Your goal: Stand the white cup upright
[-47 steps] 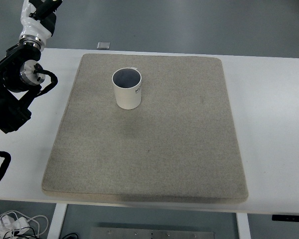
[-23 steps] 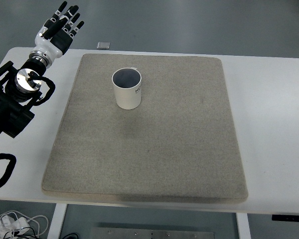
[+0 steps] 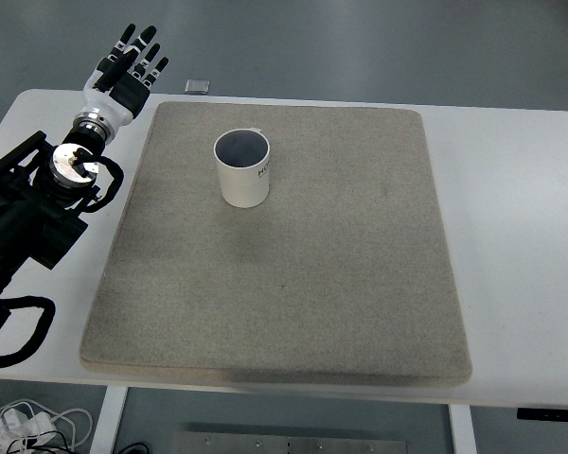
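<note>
since the earlier frames the left arm has swung in from the far left corner, and its left hand [image 3: 125, 72] now shows more fully, a little nearer the mat. the hand is raised over the far left part of the white bench [image 3: 521, 236], fingers spread and holding nothing. it sits beside the mat's far left corner, well apart from the cup. the right arm is not in view.

the white cup [image 3: 242, 168] has not moved. it stands on a large grey mat [image 3: 293, 293], in the far left part of it, already upright with its open mouth facing up and a dark inside showing. some small dark print on its side is too small to read. a small grey square object [image 3: 198, 87] shows just beyond the bench's far edge.

judging by this, the cup is already standing, so the task looks finished; the next move probably calls only for keeping the arm clear of it.
</note>
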You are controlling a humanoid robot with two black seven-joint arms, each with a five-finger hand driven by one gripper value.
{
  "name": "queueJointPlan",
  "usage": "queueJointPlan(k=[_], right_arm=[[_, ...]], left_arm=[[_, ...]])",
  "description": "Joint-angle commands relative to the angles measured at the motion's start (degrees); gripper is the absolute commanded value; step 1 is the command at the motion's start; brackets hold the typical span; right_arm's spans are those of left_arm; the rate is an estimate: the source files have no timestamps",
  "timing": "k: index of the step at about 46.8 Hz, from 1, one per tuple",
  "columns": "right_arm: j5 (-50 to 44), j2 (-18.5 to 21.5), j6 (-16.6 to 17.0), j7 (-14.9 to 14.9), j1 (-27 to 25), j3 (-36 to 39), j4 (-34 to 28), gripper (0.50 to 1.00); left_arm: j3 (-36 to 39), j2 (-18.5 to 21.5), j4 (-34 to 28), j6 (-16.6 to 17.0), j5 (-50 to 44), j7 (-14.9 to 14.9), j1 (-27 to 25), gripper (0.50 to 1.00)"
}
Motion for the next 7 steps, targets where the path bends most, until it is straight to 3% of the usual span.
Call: queueJointPlan(k=[1,7], right_arm=[[0.1,0.0,0.0,-0.1,0.1,0.1,0.0,0.952],[0.1,0.0,0.0,-0.1,0.1,0.1,0.0,0.952]], left_arm=[[0.2,-0.1,0.1,-0.7,0.1,0.0,0.0,0.994],[0.3,-0.3,0.1,-0.9,0.1,-0.1,0.0,0.994]])
